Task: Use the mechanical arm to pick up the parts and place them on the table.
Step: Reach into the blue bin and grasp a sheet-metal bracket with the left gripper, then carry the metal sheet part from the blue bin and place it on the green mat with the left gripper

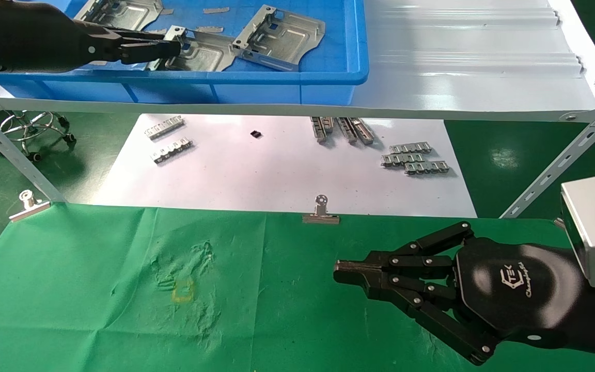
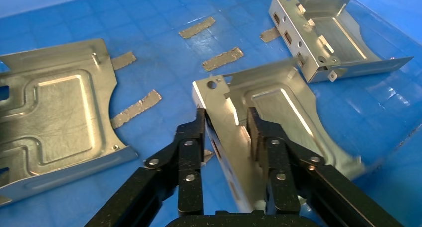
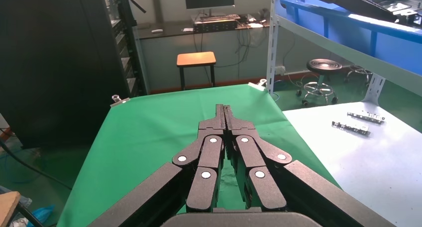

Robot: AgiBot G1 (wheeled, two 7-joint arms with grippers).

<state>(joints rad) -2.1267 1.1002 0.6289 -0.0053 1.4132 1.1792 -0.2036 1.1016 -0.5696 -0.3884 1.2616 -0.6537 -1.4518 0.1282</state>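
Three silver stamped parts lie in the blue bin (image 1: 328, 77): one at the left (image 1: 116, 11) (image 2: 50, 112), one in the middle (image 1: 202, 54) (image 2: 278, 107), one at the right (image 1: 279, 36) (image 2: 323, 35). My left gripper (image 1: 176, 47) (image 2: 228, 115) reaches into the bin, and its fingers are closing on the bent-up edge of the middle part, which sits tilted. My right gripper (image 1: 340, 268) (image 3: 225, 109) is shut and empty, hovering over the right side of the green table (image 1: 96, 289) (image 3: 149, 127).
The bin stands on a glossy white shelf (image 1: 473, 51). Small flat strips (image 2: 222, 58) lie in the bin. Below, a white sheet (image 1: 256, 170) carries metal strips. Binder clips (image 1: 321, 212) (image 1: 29, 204) hold the cloth's far edge. A yellow square mark (image 1: 183, 290) is on the cloth.
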